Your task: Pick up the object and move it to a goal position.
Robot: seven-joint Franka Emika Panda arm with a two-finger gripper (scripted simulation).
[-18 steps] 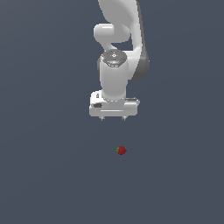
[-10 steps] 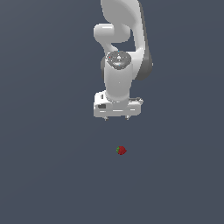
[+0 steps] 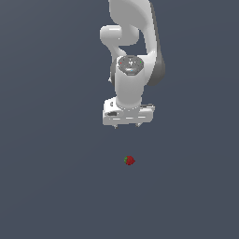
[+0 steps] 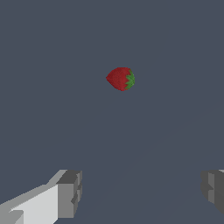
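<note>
End effector point(image 3: 127, 126) is pointing straight down with its fingers point(image 4: 69, 194) spread wide and nothing between them; the wrist view shows both grey pads far apart with bare surface in the gap. Strawberry point(image 3: 129, 160) lies on its side on the flat dark grey table point(image 3: 51, 186), below the end effector and well apart from the fingertips, no contact, roughly in line with the gap between the fingers rather than off to one side. In the wrist view its green cap point(image 4: 130, 79) faces sideways and the red body points the other way.
</note>
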